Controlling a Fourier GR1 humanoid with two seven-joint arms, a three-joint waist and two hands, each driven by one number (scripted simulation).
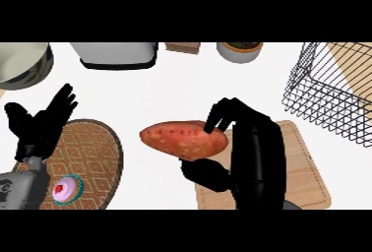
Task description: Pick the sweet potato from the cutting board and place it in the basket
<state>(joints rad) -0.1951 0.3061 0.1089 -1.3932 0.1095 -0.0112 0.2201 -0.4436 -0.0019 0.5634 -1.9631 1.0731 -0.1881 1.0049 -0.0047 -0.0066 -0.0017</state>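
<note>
Head view, counter seen from steeply above. Entries run from left to right.

At the upper left corner sits part of a pale round bowl. Below it my left hand shows near the left edge, fingers straight and pointing up, holding nothing; it rests there. It overlaps the upper left rim of a round woven mat with a diamond pattern. On the lower part of that mat lies a small pink cake on a teal ring, just beside my grey left forearm.

Along the back edge: a grey and white appliance, then a small brown box, then a round pot with a dark centre.

At centre, the sweet potato is in my right hand. Fingers curl over its right end from above and the thumb sits under it, so the hand is closed around it. The potato lies roughly level and shows over the white counter, just left of the cutting board; whether it is lifted I cannot tell. My right forearm covers the board's middle.

At upper right stands the black wire basket, well apart from the potato. A tan surface shows through its mesh.
</note>
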